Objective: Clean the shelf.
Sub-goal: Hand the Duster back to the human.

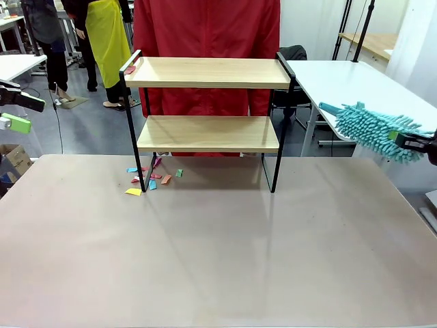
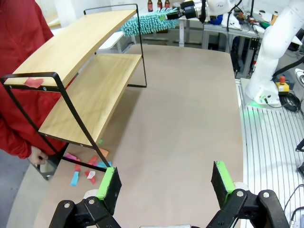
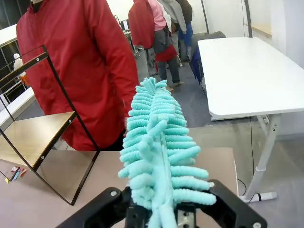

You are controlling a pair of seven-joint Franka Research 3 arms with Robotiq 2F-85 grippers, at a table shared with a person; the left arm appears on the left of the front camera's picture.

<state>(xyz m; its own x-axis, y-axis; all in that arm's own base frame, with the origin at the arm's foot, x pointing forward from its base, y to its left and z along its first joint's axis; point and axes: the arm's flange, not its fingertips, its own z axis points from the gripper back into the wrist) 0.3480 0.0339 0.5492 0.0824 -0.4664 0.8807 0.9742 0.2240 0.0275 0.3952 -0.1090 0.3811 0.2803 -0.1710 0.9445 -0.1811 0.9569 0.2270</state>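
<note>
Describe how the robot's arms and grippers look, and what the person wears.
The left gripper has a black body with bright green pads on its jaws. The right gripper is black too. A glossy white arm with rounded links shows in the left wrist view. The person wears a red jacket.

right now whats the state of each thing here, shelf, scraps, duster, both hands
two-tier wooden shelf with black metal frame: upright on the table, a red scrap on its top board
coloured paper scraps: scattered on the table by the shelf's leg
teal fluffy microfibre duster: held off to the shelf's side, not touching it
left hand: open, empty
right hand: shut on the duster
</note>
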